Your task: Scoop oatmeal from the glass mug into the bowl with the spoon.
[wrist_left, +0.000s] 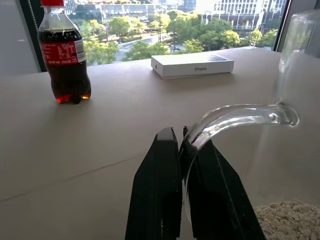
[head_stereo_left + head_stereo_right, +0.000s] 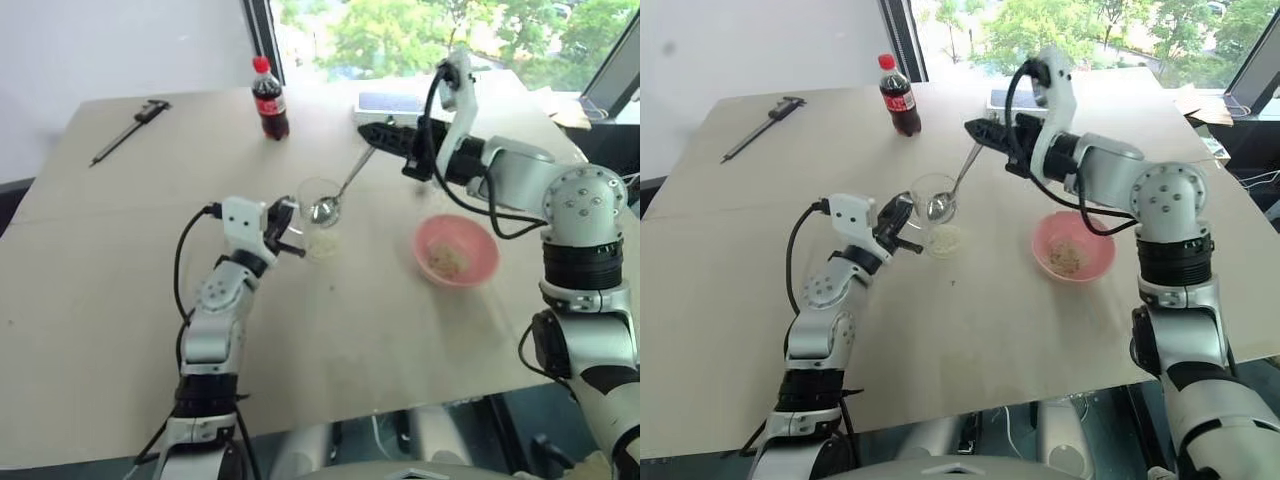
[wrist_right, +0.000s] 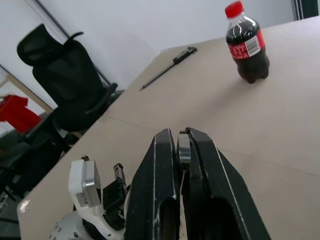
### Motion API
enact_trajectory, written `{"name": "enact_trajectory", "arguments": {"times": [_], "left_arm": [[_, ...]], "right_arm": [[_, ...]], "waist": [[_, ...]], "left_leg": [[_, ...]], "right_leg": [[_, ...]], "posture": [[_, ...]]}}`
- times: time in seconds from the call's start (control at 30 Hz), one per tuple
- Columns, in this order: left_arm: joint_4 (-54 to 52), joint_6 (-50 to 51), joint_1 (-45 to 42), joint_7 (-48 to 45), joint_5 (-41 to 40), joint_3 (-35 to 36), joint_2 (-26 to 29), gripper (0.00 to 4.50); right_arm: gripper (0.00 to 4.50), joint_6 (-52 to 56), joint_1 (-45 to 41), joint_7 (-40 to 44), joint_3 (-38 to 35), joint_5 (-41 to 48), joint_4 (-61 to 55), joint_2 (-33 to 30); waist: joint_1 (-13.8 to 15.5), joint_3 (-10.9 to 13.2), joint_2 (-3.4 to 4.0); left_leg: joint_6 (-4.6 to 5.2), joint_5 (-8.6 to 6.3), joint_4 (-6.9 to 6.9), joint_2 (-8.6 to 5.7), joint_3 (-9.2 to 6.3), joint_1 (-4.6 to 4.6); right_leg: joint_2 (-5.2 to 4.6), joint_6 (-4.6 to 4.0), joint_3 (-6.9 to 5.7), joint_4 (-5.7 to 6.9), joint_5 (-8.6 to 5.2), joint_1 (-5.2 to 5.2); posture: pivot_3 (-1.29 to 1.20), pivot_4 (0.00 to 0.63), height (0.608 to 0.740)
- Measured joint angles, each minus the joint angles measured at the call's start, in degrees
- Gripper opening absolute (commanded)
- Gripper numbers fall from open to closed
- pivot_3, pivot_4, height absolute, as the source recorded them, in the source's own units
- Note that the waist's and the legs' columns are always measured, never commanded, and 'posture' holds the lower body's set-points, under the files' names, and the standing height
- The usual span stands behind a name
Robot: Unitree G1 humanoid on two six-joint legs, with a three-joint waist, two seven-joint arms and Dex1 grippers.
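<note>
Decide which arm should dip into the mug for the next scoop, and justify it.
Right. The right gripper already grips the spoon, whose bowl hangs at the glass mug; the left gripper is pinching the mug's handle.

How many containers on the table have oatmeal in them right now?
2. The glass mug near the table's middle, its handle pinched by the left tool, has oatmeal at its bottom. The pink bowl, to its right, holds a small heap.
</note>
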Motion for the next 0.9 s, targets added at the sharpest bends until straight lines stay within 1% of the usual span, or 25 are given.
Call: {"name": "enact_trajectory", "arguments": {"times": [0.07, 0.13, 0.17, 0.2, 0.43, 0.63, 0.7, 0.73, 0.83, 0.87, 0.9], "left_arm": [[0.0, -1.4, 0.0, 0.4, 0.3, 0.1, -0.1, 0.0], [0.5, -3.4, 0.0, 0.6, 0.9, 0.2, -0.2, 0.0], [0.8, -4.0, 0.0, 0.6, 1.0, 0.2, -0.2, 0.0], [2.0, -5.2, 0.0, 0.6, 1.3, 0.2, -0.2, 0.0], [7.6, -10.4, -0.1, 0.2, 1.6, 0.2, -0.8, 0.0], [11.8, -14.6, -1.4, -0.2, 1.2, 0.2, -1.3, 0.0], [12.7, -15.5, -1.6, -0.5, 0.9, 0.2, -1.4, 0.74], [13.3, -15.9, -1.8, -0.7, 0.7, 0.2, -1.4, 0.95], [14.0, -17.0, -1.8, -0.8, 0.7, 0.2, -1.4, 2.3], [14.1, -17.1, -1.8, -0.8, 0.7, 0.3, -1.4, 2.44], [14.2, -17.3, -1.8, -0.8, 0.7, 0.3, -1.4, 2.44]], "right_arm": [[1.1, 0.2, 0.0, 1.1, 0.6, -1.8, 0.0, 0.8], [2.05, 0.1, 0.0, 2.3, 0.4, -3.4, 0.0, 1.3], [2.46, 0.1, 0.0, 2.6, 0.3, -3.8, 0.0, 1.4], [2.99, -0.1, 0.0, 3.2, 0.0, -4.7, 0.2, 1.8], [2.99, -2.6, -0.8, 4.0, -4.0, -10.1, 2.3, 2.7], [2.99, -2.9, -0.8, 4.6, -4.6, -13.0, 2.3, 3.9], [3.04, -2.9, -0.8, 5.0, -4.9, -13.6, 2.3, 4.3], [3.04, -2.9, -0.8, 5.1, -5.2, -13.8, 2.3, 4.4], [3.04, -2.8, -0.8, 5.6, -6.0, -14.6, 2.3, 4.6], [3.04, -2.8, -0.8, 5.6, -6.0, -14.7, 2.3, 4.6], [3.04, -2.8, -0.8, 5.9, -6.3, -14.9, 2.2, 4.7]], "waist": [[0.0, 0.0, 0.0], [0.1, 0.0, 0.0], [0.1, 0.0, 0.0], [0.1, 0.0, 0.0], [0.1, 0.0, 0.01], [0.1, 0.0, 0.02], [0.0, 0.0, 0.02], [0.1, 0.0, 0.02], [0.1, 0.0, 0.02], [0.1, 0.0, 0.02], [0.0, 0.0, 0.03]], "left_leg": [[0.0, 0.0, 0.0, -0.01, 0.0, 0.0], [0.0, 0.0, 0.0, -0.03, 0.0, 0.0], [0.0, 0.0, 0.0, -0.03, 0.0, 0.0], [0.0, 0.0, 0.0, -0.04, -0.01, 0.0], [0.0, 0.0, -0.01, -0.04, -0.01, 0.01], [0.0, 0.0, -0.01, -0.04, -0.01, 0.02], [0.0, 0.0, -0.01, -0.05, 0.0, 0.03], [0.0, 0.0, -0.01, -0.05, -0.01, 0.02], [0.0, 0.0, -0.02, -0.04, -0.01, 0.02], [0.0, 0.0, -0.02, -0.04, -0.01, 0.02], [0.0, 0.0, -0.02, -0.04, -0.01, 0.03]], "right_leg": [[-0.01, 0.0, 0.0, -0.01, 0.0, 0.0], [-0.02, 0.0, 0.0, -0.02, 0.0, 0.01], [-0.03, 0.0, 0.0, -0.03, 0.0, 0.01], [-0.03, 0.0, 0.0, -0.03, 0.0, 0.01], [-0.02, 0.0, -0.01, -0.02, 0.0, 0.0], [-0.02, 0.0, 0.0, 0.01, 0.0, 0.01], [-0.03, 0.0, 0.01, 0.01, 0.0, 0.01], [-0.03, 0.0, 0.0, 0.0, 0.0, 0.01], [-0.03, 0.0, 0.01, 0.0, 0.0, 0.01], [-0.03, 0.0, 0.01, 0.0, 0.0, 0.01], [-0.03, 0.0, 0.01, 0.0, 0.0, 0.01]], "posture": [[0.0, 0.15, 0.74], [0.0, 0.15, 0.74], [0.0, 0.15, 0.74], [0.0, 0.15, 0.74], [0.0, 0.15, 0.74], [0.0, 0.15, 0.74], [0.0, 0.15, 0.74], [0.0, 0.15, 0.74], [0.0, 0.15, 0.74], [0.0, 0.15, 0.74], [0.0, 0.15, 0.74]]}}
